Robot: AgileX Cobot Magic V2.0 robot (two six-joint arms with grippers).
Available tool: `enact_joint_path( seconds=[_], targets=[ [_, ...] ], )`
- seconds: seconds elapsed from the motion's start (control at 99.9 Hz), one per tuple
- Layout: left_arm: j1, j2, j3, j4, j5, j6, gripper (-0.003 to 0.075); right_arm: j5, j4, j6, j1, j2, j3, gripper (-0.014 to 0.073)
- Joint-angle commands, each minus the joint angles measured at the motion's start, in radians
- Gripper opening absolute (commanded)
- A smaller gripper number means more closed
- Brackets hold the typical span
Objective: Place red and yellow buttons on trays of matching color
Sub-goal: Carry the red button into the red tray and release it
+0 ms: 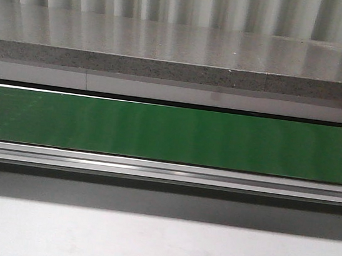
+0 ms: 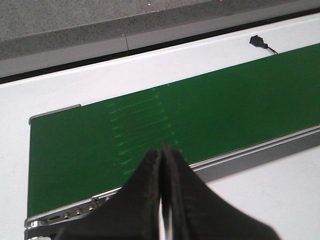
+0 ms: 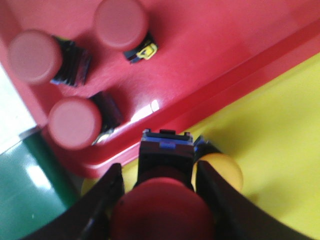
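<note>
The front view shows only a green belt [image 1: 170,133] running across the table [image 1: 155,246], with a grey stone ledge [image 1: 180,56] behind it; neither arm appears there. In the left wrist view, the left gripper [image 2: 162,165] is clenched on nothing, fingers pressed together over the near edge of the belt [image 2: 150,125]; a small black plug [image 2: 257,41] lies on the white surface beyond. In the right wrist view, the right gripper [image 3: 157,200] grasps a red button [image 3: 162,212] between its fingers, above the yellow tray [image 3: 270,140]; a yellow button [image 3: 220,172] sits just beside it; three red buttons [image 3: 75,122] lie in the red tray [image 3: 210,45].
</note>
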Motion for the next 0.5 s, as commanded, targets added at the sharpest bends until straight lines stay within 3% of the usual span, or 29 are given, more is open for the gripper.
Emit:
enact_joint_path(
  seconds=[0.0, 0.49],
  targets=[
    [-0.008, 0.003, -0.025, -0.023, -0.067, -0.002, -0.0020, -0.063, -0.002, 0.016, -0.010, -0.021, -0.032, 0.0036],
    [-0.008, 0.003, -0.025, -0.023, -0.067, -0.002, -0.0020, -0.226, 0.104, 0.028, -0.010, 0.092, -0.033, 0.0036]
  ],
)
